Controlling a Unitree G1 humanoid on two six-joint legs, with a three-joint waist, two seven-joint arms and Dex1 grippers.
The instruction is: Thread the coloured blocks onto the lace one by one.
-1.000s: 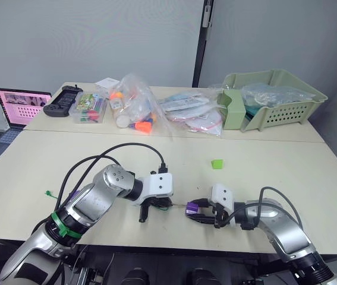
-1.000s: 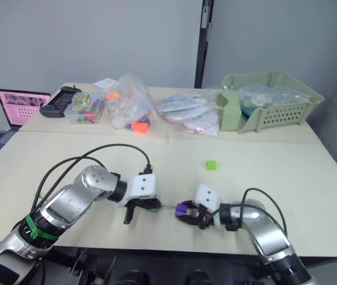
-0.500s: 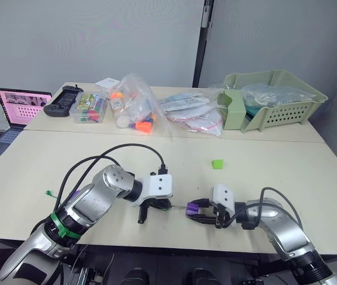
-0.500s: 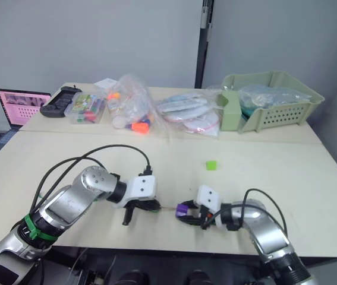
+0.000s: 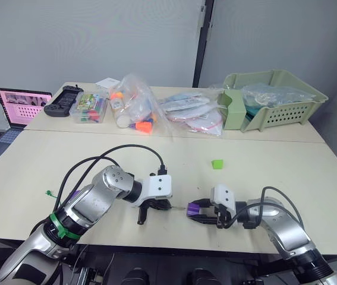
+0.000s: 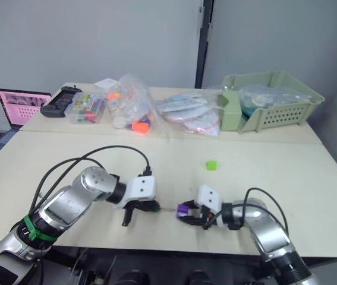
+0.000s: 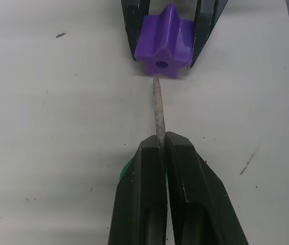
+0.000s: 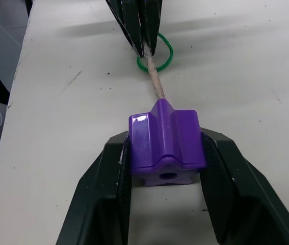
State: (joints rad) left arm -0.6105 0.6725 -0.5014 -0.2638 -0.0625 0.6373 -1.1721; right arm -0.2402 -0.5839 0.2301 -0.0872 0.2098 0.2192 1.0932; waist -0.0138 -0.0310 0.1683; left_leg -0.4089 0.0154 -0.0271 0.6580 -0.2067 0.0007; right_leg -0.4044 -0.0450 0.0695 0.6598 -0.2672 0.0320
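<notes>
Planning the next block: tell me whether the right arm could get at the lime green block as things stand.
Probably not yet. The bare table between the right end effector and the lime green block leaves the way free, but the end effector is shut on the purple block.

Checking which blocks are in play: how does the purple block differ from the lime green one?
The purple block is clamped in the right tool; the lime green block lies free on the table. The lace tip, held by the left tool, points at the purple block's hole; nothing is near the lime one.
</notes>
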